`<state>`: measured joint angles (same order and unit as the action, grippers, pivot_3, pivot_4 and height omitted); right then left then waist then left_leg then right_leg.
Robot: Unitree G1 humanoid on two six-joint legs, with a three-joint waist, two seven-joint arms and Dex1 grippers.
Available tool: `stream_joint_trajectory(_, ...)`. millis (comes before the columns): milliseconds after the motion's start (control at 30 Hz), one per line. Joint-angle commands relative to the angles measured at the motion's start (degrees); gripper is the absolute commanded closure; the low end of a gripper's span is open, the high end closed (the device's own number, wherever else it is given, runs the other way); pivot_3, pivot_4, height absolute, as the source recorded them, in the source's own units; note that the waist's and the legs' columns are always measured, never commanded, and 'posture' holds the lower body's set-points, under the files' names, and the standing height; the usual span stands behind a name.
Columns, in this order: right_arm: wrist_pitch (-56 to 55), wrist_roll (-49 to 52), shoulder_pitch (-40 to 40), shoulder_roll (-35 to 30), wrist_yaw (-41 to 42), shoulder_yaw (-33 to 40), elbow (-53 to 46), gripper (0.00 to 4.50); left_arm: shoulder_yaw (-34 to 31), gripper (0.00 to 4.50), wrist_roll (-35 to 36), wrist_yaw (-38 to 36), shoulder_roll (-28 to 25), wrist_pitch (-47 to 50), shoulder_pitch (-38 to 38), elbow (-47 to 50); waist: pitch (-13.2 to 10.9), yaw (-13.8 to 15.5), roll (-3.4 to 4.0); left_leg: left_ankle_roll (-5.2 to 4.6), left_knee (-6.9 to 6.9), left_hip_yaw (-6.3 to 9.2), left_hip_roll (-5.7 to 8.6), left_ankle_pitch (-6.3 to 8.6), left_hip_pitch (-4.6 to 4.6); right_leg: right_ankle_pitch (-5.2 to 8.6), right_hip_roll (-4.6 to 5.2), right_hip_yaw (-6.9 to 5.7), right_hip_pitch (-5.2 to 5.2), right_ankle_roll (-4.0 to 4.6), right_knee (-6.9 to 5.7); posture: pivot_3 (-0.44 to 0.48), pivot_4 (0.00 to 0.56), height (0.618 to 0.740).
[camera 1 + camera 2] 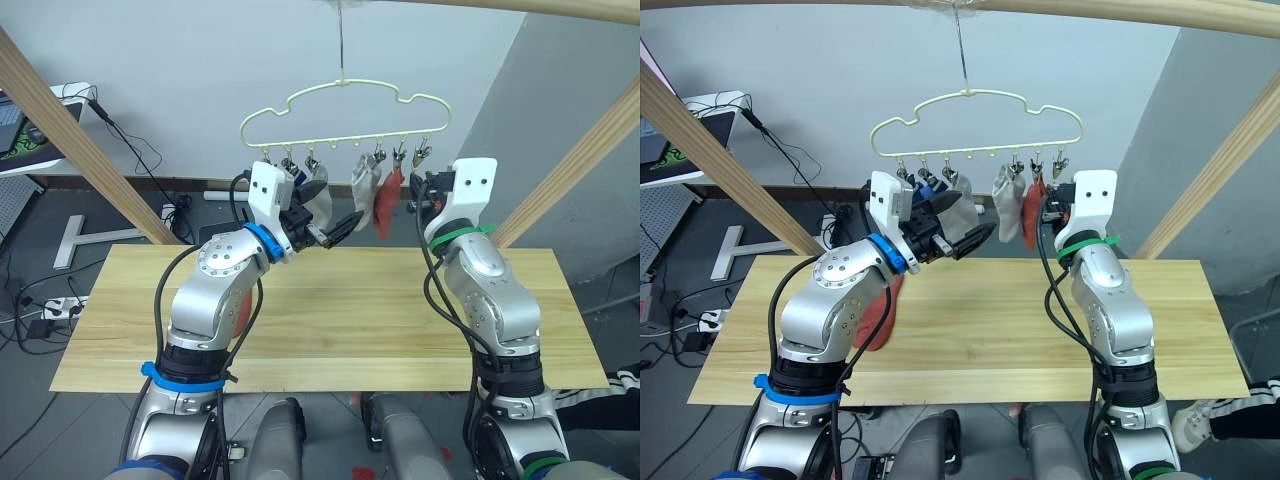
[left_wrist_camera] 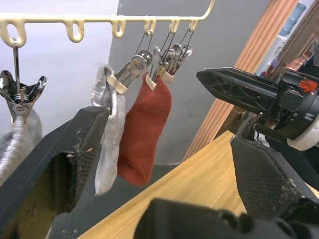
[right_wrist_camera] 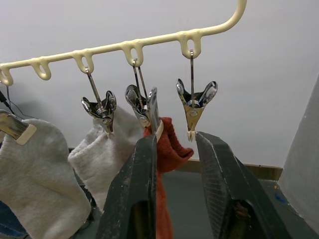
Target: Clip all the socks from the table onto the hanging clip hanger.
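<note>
Clipping stage: right gripper (image 3: 173, 149), fingers partly closed, bracketed the free end clip (image 3: 194, 107); squeeze squarely; left gripper (image 2: 164, 164) gaped empty, remaining red sock (image 1: 877, 315) needing pickup

Rust-red sock (image 3: 167, 149), pale-yellow clip hanger (image 1: 345, 112)

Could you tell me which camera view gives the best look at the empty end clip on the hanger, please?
The right wrist view: the empty clip hangs close, unobstructed, beside the rust-red sock. Both eye views show it small beyond the right gripper; in the left wrist view it overlaps neighbouring clips.
</note>
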<state>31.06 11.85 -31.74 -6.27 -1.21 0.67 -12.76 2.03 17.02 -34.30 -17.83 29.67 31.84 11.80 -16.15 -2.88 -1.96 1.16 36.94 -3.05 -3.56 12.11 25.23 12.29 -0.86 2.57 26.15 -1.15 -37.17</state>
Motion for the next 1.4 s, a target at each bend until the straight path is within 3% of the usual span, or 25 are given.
stream_joint_trajectory(33,-2.3,-1.1,-1.5,0.3,0.2,0.6,-0.5,3.23,-0.4,0.00,0.9,0.3,-0.3,-0.7,0.9,3.0,0.0,0.0,0.00,0.00,0.00,0.00,0.00,0.00,0.00,0.00,-0.01,0.00,0.00,0.00,0.00,-0.015,0.280,0.740)
stream_joint_trajectory(100,-2.6,-1.3,-1.8,0.5,0.2,0.8,0.1,3.23,-0.3,0.00,0.8,0.4,-0.3,-0.7,1.0,3.1,0.0,0.0,0.00,0.00,-0.01,0.01,0.00,0.00,0.00,0.00,-0.01,-0.01,0.00,0.00,0.00,-0.010,0.273,0.740)
stream_joint_trajectory(200,-2.9,-1.8,-2.0,0.7,0.4,0.9,0.7,2.66,-0.3,0.00,0.6,0.5,-0.3,-1.0,1.1,2.9,0.0,0.1,0.00,0.00,-0.01,0.00,0.00,0.00,0.00,0.00,-0.01,-0.01,0.00,0.01,0.00,-0.010,0.273,0.740)
stream_joint_trajectory(400,-3.1,-2.4,-2.3,0.9,-0.1,1.2,1.2,0.57,-0.2,0.00,0.7,0.6,-0.2,-0.9,1.3,3.0,0.0,0.1,0.00,0.00,0.01,0.00,0.00,0.00,0.00,-0.01,0.00,0.00,0.00,0.01,-0.02,-0.010,0.273,0.740)
stream_joint_trajectory(633,-3.7,-2.3,-2.8,1.1,-0.5,2.0,2.0,0.57,0.1,0.00,0.7,0.7,0.0,-1.0,1.5,3.0,0.0,0.1,0.00,0.00,0.01,0.00,0.00,0.00,0.00,-0.01,0.00,-0.01,0.00,0.01,-0.04,-0.010,0.273,0.740)
stream_joint_trajectory(767,-3.9,-2.6,-3.0,1.2,-0.5,2.4,2.3,1.46,0.2,0.00,0.7,0.6,-0.1,-1.0,1.5,3.1,0.0,0.2,0.00,0.00,0.01,0.00,0.00,0.00,0.00,-0.01,-0.01,0.00,0.00,0.01,-0.04,-0.010,0.273,0.740)
stream_joint_trajectory(833,-3.8,-2.8,-3.1,1.2,-0.5,2.5,2.4,2.22,0.2,0.00,0.6,0.6,-0.1,-1.1,1.6,3.0,0.0,0.2,0.00,0.00,0.01,0.00,0.00,0.00,0.00,-0.01,0.00,0.00,0.00,0.02,-0.04,-0.010,0.273,0.740)
stream_joint_trajectory(1400,-7.8,-4.6,-7.3,1.8,-0.3,3.4,9.6,2.22,0.3,0.00,0.1,1.0,-0.2,-1.6,2.8,2.5,0.0,0.2,0.00,0.00,0.03,0.00,0.01,0.00,0.00,-0.03,-0.01,0.00,0.00,0.05,-0.07,0.000,0.284,0.740)
